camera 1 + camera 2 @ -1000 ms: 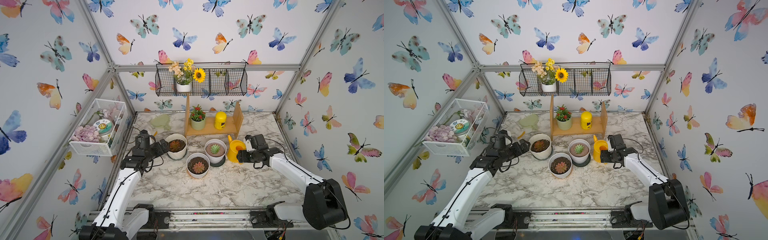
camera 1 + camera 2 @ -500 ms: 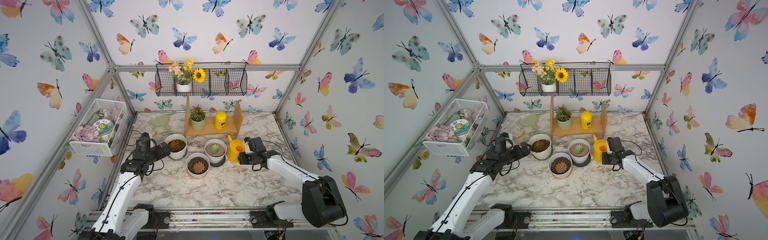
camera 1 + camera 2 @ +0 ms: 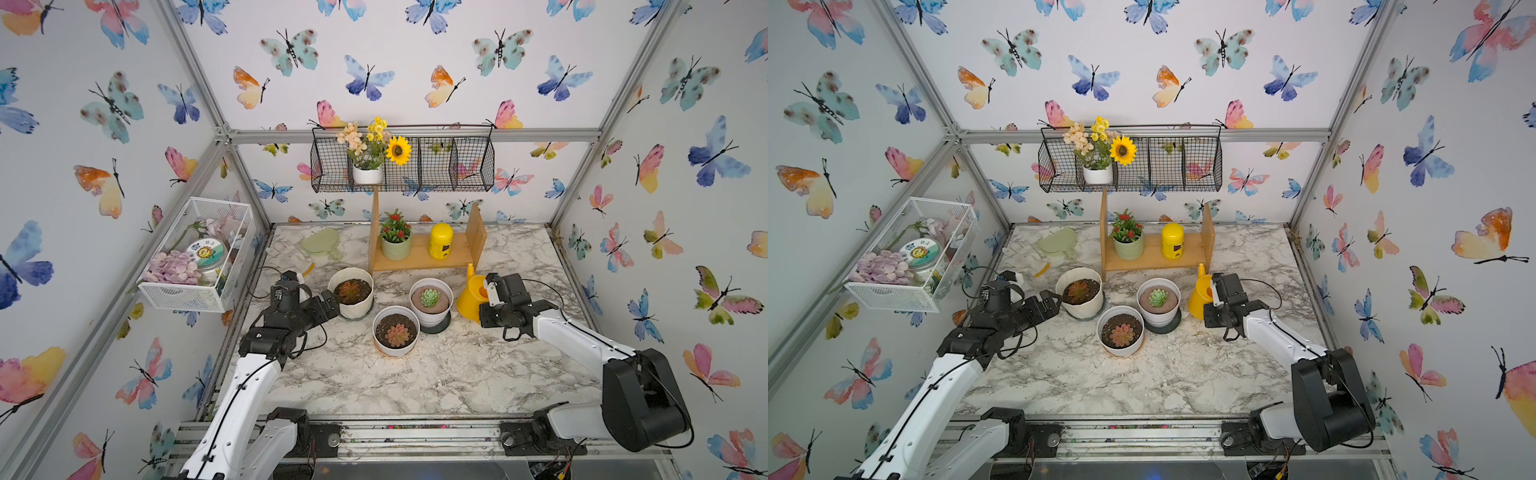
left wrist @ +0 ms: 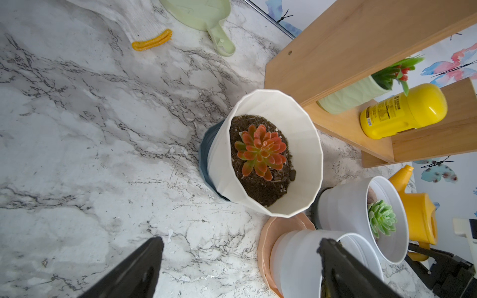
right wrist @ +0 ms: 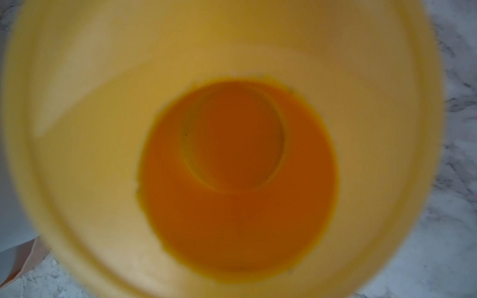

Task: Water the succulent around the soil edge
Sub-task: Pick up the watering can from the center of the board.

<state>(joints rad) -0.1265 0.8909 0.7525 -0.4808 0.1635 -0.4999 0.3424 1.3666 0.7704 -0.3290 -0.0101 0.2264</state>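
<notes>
At the left, the left gripper (image 3: 332, 300) stands low, just beside the cream ribbed pot (image 3: 353, 311). Its jaws are spread wide and hold nothing. In the left wrist view the pot sits ahead of the fingers (image 4: 139, 268), not between them. I think this arm is placed there to steady the pot, or only to watch it.

The succulent (image 3: 350, 291) sits in this pot, at the left of the three pots and just in front of the wooden shelf (image 3: 419, 255). The soil edge (image 4: 260, 196) is a dark crumbly ring under the high rim, so the spout must reach over the rim.

To the right stand the pot with the pink rosette (image 3: 395, 352) and the pot with the pale green rosette (image 3: 430, 319), touching or nearly so.

Further right is the yellow watering can (image 3: 467, 297), tipped toward the right gripper. The right gripper (image 3: 482, 301) is clenched at its handle side, and I judge that it grasps the can. The right wrist view looks straight into the can. The can is not yet lifted, so pouring has not begun. Its way to the succulent passes over the other two pots.
</notes>
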